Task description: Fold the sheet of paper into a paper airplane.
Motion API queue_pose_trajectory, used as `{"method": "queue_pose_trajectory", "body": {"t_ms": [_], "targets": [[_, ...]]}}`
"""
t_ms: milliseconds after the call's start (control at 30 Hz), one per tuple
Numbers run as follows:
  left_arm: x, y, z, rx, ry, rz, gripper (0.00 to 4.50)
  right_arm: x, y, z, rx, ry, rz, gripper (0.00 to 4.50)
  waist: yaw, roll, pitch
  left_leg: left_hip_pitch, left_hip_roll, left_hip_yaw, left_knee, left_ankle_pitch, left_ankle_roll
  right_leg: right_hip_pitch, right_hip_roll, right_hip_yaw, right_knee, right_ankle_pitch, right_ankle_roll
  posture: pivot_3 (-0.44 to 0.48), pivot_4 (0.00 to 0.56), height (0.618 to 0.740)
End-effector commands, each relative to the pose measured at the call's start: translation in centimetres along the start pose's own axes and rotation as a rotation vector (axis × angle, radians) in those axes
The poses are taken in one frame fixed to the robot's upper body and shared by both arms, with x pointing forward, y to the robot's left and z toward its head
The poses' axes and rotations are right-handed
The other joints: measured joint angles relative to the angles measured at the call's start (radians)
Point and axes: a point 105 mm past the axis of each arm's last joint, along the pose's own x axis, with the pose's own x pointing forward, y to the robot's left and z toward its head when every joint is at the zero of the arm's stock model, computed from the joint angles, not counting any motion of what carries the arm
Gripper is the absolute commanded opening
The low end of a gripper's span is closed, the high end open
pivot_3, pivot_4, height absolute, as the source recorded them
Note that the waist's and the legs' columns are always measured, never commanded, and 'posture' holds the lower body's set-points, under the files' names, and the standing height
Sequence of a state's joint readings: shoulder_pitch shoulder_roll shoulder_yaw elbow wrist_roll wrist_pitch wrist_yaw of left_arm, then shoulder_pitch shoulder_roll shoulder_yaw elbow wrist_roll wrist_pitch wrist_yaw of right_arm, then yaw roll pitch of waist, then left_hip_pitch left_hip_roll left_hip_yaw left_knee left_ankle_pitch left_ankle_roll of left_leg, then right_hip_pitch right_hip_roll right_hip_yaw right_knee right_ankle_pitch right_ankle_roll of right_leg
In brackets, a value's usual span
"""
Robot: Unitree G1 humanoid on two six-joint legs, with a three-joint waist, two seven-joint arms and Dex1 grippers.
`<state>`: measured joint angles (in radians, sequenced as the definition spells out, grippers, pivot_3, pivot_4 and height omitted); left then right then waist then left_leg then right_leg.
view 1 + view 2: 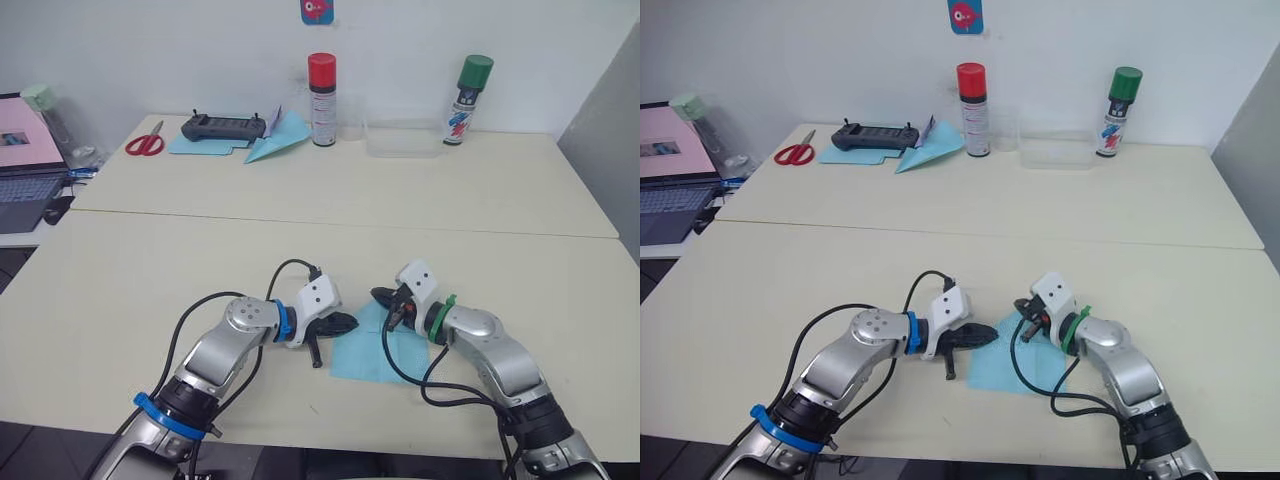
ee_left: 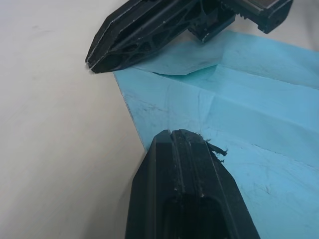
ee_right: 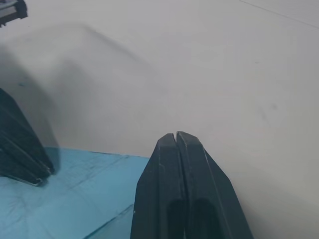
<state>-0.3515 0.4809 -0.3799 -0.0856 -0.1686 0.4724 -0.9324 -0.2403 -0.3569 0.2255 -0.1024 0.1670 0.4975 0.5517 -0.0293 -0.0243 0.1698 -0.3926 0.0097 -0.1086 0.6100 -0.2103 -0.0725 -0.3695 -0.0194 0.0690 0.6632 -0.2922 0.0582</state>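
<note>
**Both grippers down at the blue sheet on the near table**

From where I stand, the sheet of paper [image 1: 362, 352] lies flat on the near edge of the cream table [image 1: 300, 250], right in front of the robot and between its two arms. It is light blue, with crease lines running across it, and one corner on the far side looks lifted or folded over a little.

The left gripper [image 1: 341, 322] comes in from the left with its black fingers pressed together, nothing between them; the tip sits at the left edge of the sheet, just over the paper's border. In the left wrist view the closed fingertips [image 2: 182, 137] rest right above the blue surface, with the other gripper's black fingers beyond them at the sheet's far corner.

The right gripper [image 1: 384, 297] reaches in from the right, pointing towards the left one, its fingers likewise closed tight on nothing. Its tip is at the far corner of the sheet, close to the raised bit of paper; whether it actually touches the paper I can't tell. The two tips are near each other but apart.

At the back of the far table stand a red-capped spray can [image 1: 321, 100] and a green-capped spray can [image 1: 468, 99], well apart, with red-handled scissors [image 1: 146, 143], a black controller [image 1: 223, 127] on a blue sheet, and a paper dart [image 1: 279, 142] to the left
</note>
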Motion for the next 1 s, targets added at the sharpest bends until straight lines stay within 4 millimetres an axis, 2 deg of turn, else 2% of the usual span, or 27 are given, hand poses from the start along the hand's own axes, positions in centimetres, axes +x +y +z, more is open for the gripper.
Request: {"method": "queue_pose_trajectory", "body": {"t_ms": [33,233,333,467,600,700,800,867,1000], "targets": [[0.4,-0.1,-0.9,-0.015,0.037,0.005,0.03,-1.0,-2.1,-3.6,0.026,0.136,-0.108,0.0,0.0,0.0,0.0,0.0,0.0,0.0,0.0,0.0,0.0,0.0,0.0,0.0,0.0,0.0,0.0,0.0,0.15,0.74],[0.8,-0.3,-0.7,-0.015,0.03,-0.002,0.03,-1.4,-2.9,-3.0,0.014,0.109,-0.154,0.0,0.002,0.001,-0.002,0.0,-0.001,0.0,0.001,0.0,0.0,0.001,-0.001,0.0,0.0,0.0,0.0,0.0,0.15,0.74],[0.9,-0.4,-0.6,-0.014,0.028,-0.004,0.03,-1.9,-3.8,-0.8,0.033,0.018,-0.191,0.0,0.004,0.001,-0.002,0.0,-0.001,0.0,0.001,0.0,0.0,0.001,-0.001,0.0,0.0,0.0,0.0,0.0,0.15,0.74],[1.0,-0.5,-0.5,-0.017,0.02,-0.009,0.03,-3.7,-4.5,2.0,0.063,-0.052,-0.168,0.0,0.004,0.002,-0.001,-0.003,-0.001,0.0,0.001,0.0,0.0,-0.001,-0.001,0.0,-0.001,0.0,0.0,0.0,0.15,0.74],[1.2,-0.6,-0.6,-0.018,0.018,-0.011,0.03,-5.5,-4.7,3.3,0.126,-0.057,-0.121,0.0,0.001,0.004,-0.001,-0.005,-0.001,-0.001,0.0,0.0,0.0,-0.004,0.0,0.0,0.0,0.0,0.0,0.0,0.15,0.74],[1.4,-0.8,-0.6,-0.02,0.014,-0.015,0.0,-7.1,-3.3,2.8,0.259,0.003,0.002,0.61,0.002,0.005,0.0,-0.005,-0.001,-0.001,0.0,0.0,0.0,-0.004,0.0,0.0,-0.001,0.0,0.0,0.0,0.15,0.74],[1.5,-0.8,-0.6,-0.02,0.012,-0.018,0.0,-8.3,-4.3,0.6,0.304,0.108,-0.059,1.59,0.003,0.005,0.0,-0.006,-0.001,-0.001,0.0,0.0,0.0,-0.003,-0.001,0.0,-0.001,0.0,0.0,0.0,0.15,0.74],[1.6,-0.7,-0.5,-0.02,0.01,-0.018,0.0,-9.1,-4.2,-0.2,0.373,0.152,-0.048,2.31,0.003,0.005,0.0,-0.006,-0.001,0.0,0.0,0.0,0.0,-0.004,-0.001,0.0,-0.002,0.0,0.0,0.0,0.15,0.74],[1.7,-0.7,-0.4,-0.021,0.006,-0.016,0.0,-10.2,-2.9,-0.6,0.58,0.196,0.027,2.31,0.002,0.005,0.0,-0.005,-0.001,0.0,0.0,0.0,0.0,-0.004,-0.001,0.0,-0.001,0.0,0.0,0.0,0.15,0.74]]}}
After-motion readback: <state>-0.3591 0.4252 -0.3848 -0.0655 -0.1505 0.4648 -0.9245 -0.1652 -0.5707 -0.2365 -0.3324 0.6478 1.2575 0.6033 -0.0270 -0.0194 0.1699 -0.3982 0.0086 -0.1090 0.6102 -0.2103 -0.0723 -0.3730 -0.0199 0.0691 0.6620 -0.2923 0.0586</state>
